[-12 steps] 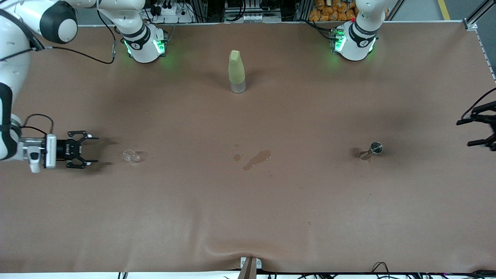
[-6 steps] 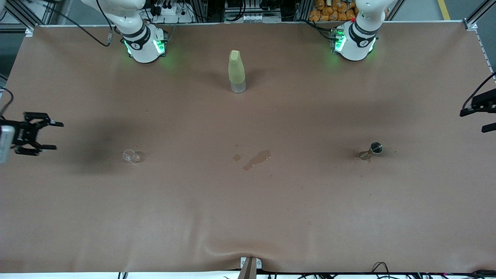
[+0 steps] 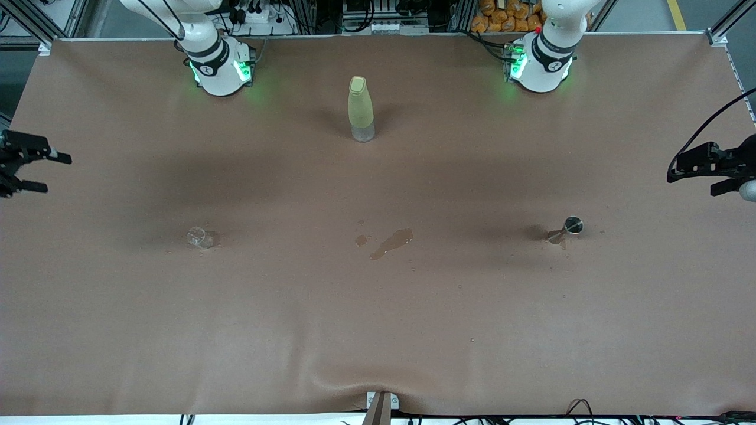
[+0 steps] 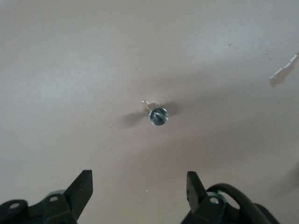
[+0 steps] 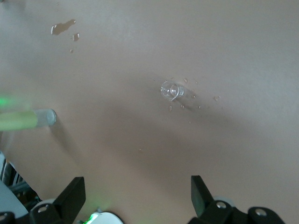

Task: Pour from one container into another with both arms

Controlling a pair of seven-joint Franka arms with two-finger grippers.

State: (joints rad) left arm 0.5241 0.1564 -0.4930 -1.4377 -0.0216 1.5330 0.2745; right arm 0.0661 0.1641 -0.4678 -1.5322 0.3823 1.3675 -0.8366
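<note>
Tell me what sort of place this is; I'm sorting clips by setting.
Probably a robotics lab: two arm bases bolted to a brown-covered table, aluminium framing and cables along its edge. A bottle stands on it.

The black two-finger left gripper [image 3: 703,171] is hanging in the air over the table's edge at the left arm's end, its fingers [image 4: 81,189] standing wide apart and holding nothing. The black two-finger right gripper [image 3: 41,172] is hovering over the edge at the right arm's end, fingers [image 5: 72,193] likewise spread and empty.
</note>
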